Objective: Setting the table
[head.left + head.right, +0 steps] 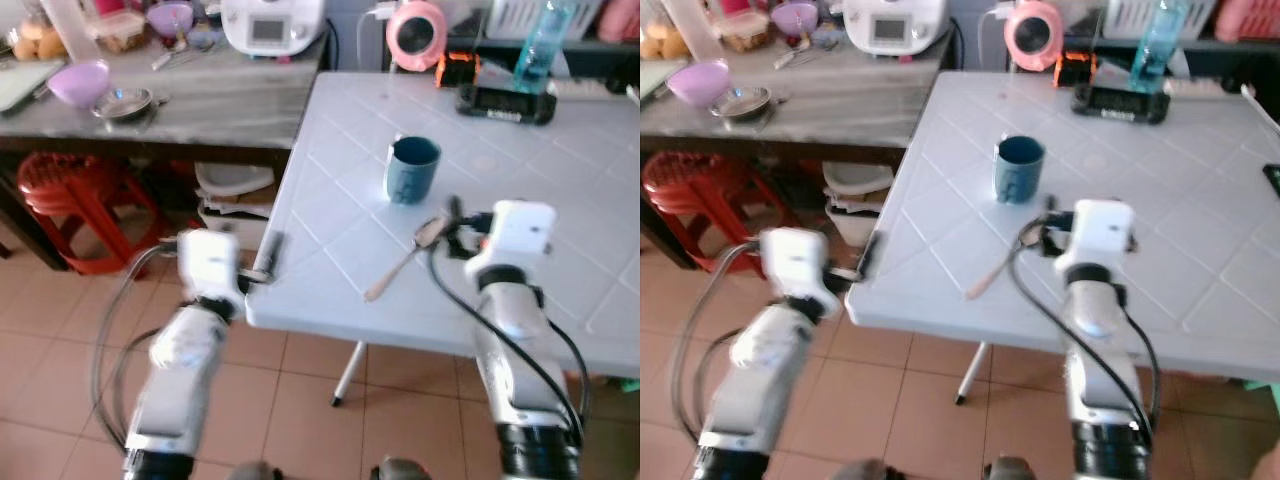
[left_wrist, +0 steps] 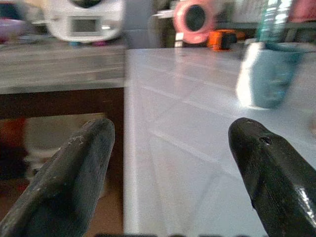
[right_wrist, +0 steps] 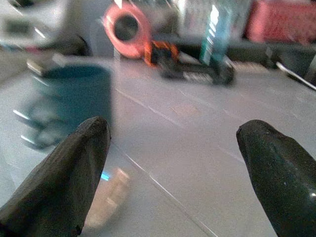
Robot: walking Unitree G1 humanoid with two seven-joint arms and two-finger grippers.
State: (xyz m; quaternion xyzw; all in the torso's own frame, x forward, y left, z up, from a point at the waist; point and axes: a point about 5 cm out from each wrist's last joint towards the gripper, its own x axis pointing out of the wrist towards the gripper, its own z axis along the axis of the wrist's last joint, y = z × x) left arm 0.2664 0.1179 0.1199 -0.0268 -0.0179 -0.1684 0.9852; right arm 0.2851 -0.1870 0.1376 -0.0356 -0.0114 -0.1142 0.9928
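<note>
A dark blue mug stands upright on the white tiled table. Just in front of it lies a spoon, bowl end toward the mug, handle pointing at the table's front edge. My right gripper hovers low over the table beside the spoon's bowl, open and holding nothing; in the right wrist view the right gripper faces past the mug, with the spoon blurred below it. My left gripper is at the table's front left corner, open and holding nothing, and in the left wrist view the mug is further along.
A grey counter to the left carries a purple bowl, a metal bowl and a white appliance. A red stool stands under it. At the table's back are a pink fan and a black device with a bottle behind it.
</note>
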